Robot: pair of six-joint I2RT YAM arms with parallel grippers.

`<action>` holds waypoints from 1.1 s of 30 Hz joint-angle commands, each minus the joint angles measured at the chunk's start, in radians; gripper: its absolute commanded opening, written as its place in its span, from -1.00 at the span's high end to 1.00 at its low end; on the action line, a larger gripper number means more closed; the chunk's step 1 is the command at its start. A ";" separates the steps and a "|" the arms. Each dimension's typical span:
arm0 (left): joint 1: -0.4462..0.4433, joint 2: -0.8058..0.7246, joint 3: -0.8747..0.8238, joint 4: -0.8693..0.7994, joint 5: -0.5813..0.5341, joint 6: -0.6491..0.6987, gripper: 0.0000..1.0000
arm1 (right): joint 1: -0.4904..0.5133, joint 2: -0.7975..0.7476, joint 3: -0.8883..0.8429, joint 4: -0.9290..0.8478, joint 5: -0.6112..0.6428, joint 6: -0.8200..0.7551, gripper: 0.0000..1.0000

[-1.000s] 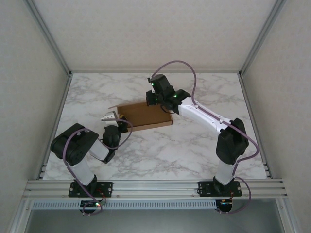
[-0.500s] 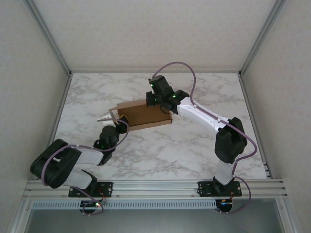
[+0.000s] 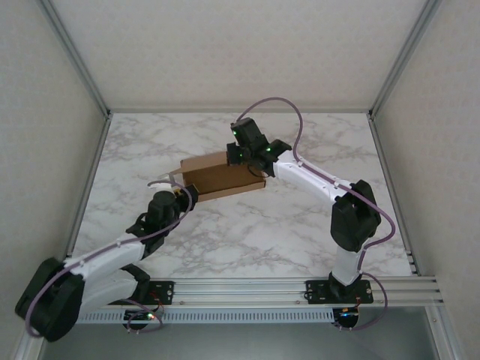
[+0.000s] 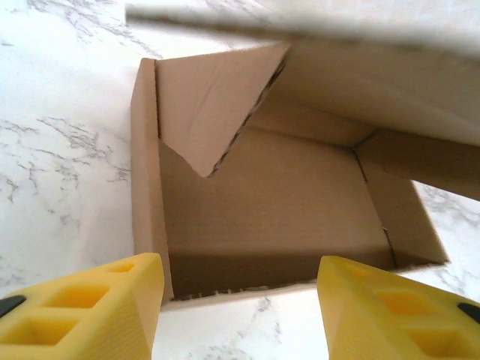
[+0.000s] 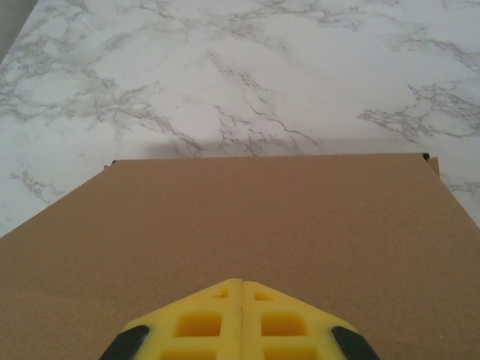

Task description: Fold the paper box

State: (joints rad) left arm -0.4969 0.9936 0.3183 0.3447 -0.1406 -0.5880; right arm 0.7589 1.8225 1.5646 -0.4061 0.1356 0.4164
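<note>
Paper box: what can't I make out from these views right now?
- Top external: the right gripper and its wrist cover the far right corner of the paper box; whether they touch is too small to judge.
- Left wrist: the lid is blurred along its upper edge and hides the far wall.
- Right wrist: the lid hides the interior; its near edge is cut off at the bottom of the frame.

Counter: one. Paper box: one. Arms: two, a left arm and a right arm. Jaws: two sets, left jaws and right jaws, each set with two yellow fingers. Purple cables: two, one per arm.
</note>
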 commanded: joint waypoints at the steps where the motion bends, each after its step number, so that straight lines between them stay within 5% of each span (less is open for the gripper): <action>1: -0.008 -0.127 0.054 -0.275 0.042 0.062 -0.10 | -0.007 -0.002 -0.030 0.006 -0.002 0.025 1.00; 9: -0.025 -0.282 0.159 -0.462 0.063 -0.006 -0.03 | -0.007 -0.008 -0.058 0.006 -0.010 0.034 1.00; 14: -0.025 -0.294 0.218 -0.548 0.064 0.007 0.28 | -0.007 -0.006 -0.097 0.016 -0.018 0.028 1.00; 23: -0.009 -0.270 0.188 -0.516 -0.057 -0.067 0.06 | -0.007 0.037 -0.216 0.059 -0.058 0.025 1.00; 33: 0.236 -0.034 0.237 -0.373 0.208 -0.079 -0.01 | -0.066 0.011 -0.211 0.047 -0.163 -0.032 0.93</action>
State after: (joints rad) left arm -0.3229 0.9119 0.5175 -0.0998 -0.0418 -0.6579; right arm 0.7258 1.8717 1.3499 -0.3492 0.0135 0.4149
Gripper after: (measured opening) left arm 0.501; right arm 0.048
